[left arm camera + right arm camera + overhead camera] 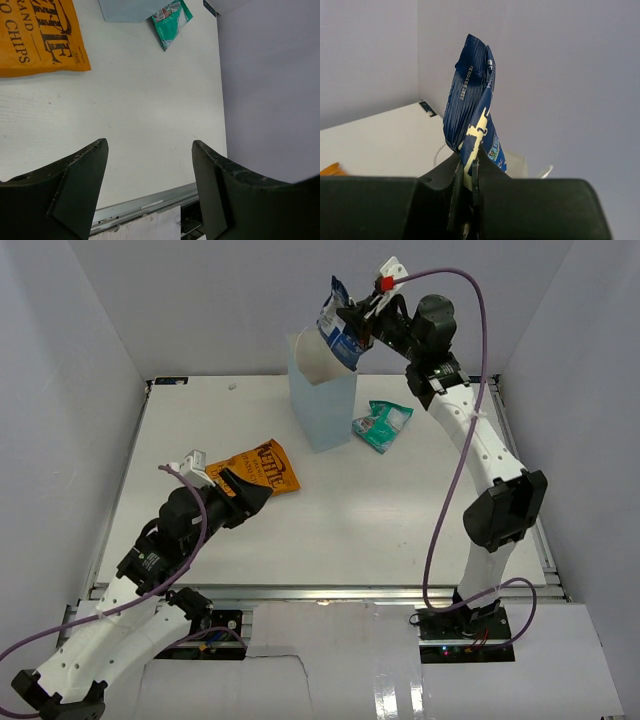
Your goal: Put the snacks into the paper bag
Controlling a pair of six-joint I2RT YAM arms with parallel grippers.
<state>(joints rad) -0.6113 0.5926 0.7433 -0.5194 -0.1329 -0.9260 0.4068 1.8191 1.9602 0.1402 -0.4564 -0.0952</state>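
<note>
Up at the far edge of the table [350,530], the right gripper [357,325] is raised high. Its jaws are clamped tight on the dark blue packet [336,322]. The right wrist camera shows it well: the two fingers [487,172] are pressed together on the packet's lower end, and the crinkled top stands up above them against the back wall. From the top camera the packet lies across the open mouth of the paper bag [325,410], over the right side of its white inside. I cannot tell whether the packet's lower end is below the rim.

The pale blue bag stands upright near the middle of the far edge. Just beside it on the right, towards the far right corner, the teal pouch [382,426] lies flat on the surface. It is close to the bag's base, and I cannot say whether they touch.

Over on the left half, the large orange chip bag [256,469] lies flat between the left edge and the centre, angled with its printed face up. The left gripper [247,499] sits at the chip bag's near left corner with its jaws spread wide and nothing between them. The left wrist camera looks between the two dark fingers [82,180] at bare white surface. In that view the orange bag is at the upper left, clear of both fingertips, and the teal pouch and the foot of the paper bag are at the top.
</note>
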